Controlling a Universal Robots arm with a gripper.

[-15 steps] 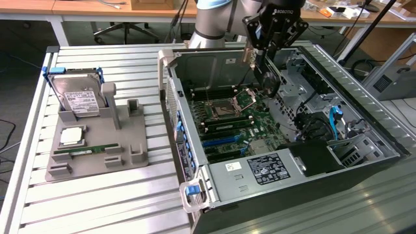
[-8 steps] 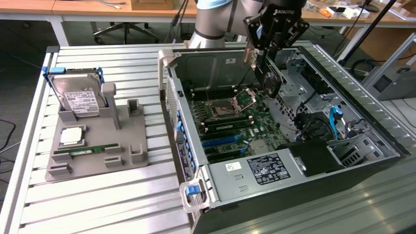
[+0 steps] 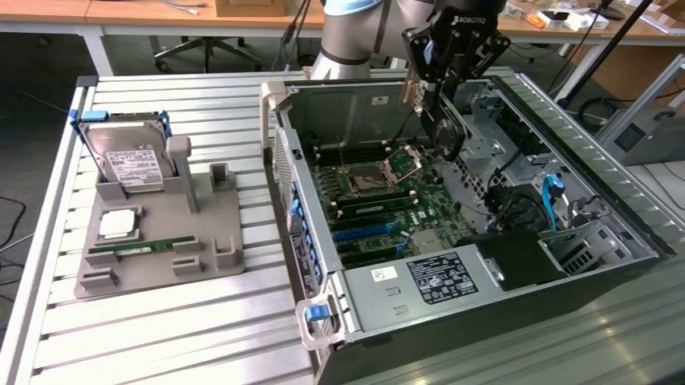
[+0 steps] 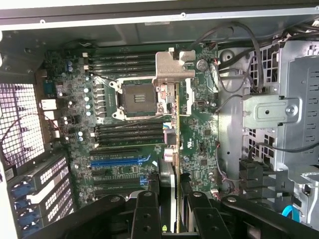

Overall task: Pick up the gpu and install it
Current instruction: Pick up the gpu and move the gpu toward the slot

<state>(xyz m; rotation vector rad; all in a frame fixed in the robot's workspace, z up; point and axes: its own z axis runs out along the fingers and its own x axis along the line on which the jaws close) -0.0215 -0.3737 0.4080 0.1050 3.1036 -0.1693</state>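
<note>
The gpu [image 3: 444, 128] is a thin dark card with a silver end bracket [image 3: 410, 92]. It hangs on edge over the open computer case [image 3: 321, 321], with my gripper [image 3: 444, 79] shut on its upper edge. In the wrist view the gpu [image 4: 175, 129] appears edge-on between my fingers [image 4: 145, 214], its bracket [image 4: 172, 67] at the far end. The card floats above the motherboard [image 4: 199, 134], over the empty CPU socket [image 4: 137, 97] and the RAM slots [image 4: 127, 132], and does not touch them. A blue expansion slot [image 4: 119, 160] lies on the board to one side of the card.
A grey parts holder [image 3: 214, 249] on the slatted table at the exterior view's left carries a hard drive [image 3: 128, 160], a CPU [image 3: 118, 224] and a green RAM stick [image 3: 144, 247]. Inside the case are a power supply [image 3: 439, 277], drive cages [image 4: 294, 129] and loose cables [image 4: 249, 50].
</note>
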